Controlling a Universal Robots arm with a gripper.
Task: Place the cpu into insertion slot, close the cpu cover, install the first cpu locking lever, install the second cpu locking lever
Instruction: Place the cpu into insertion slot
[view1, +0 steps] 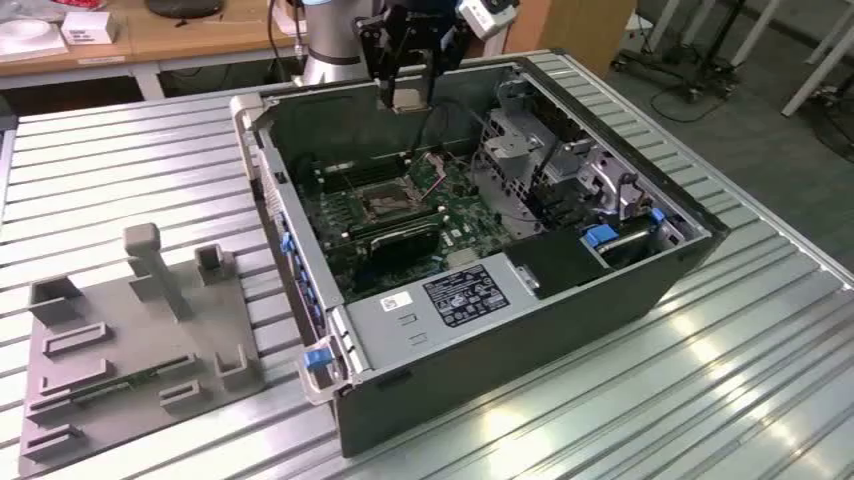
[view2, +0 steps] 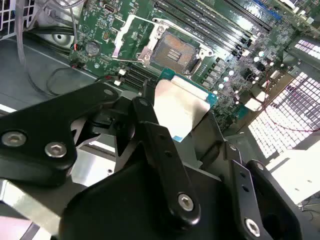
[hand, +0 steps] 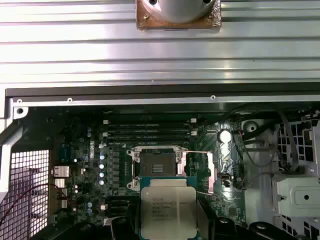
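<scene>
The gripper (view1: 407, 90) pinches the cpu (hand: 167, 210), seemingly by opposite edges, above the bare slot (hand: 159, 162); likely light, stiff, fragile, best held edgewise.

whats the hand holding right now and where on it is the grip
The hand holds the cpu, pinched by two opposite side edges, with its silver top left uncovered.
</scene>
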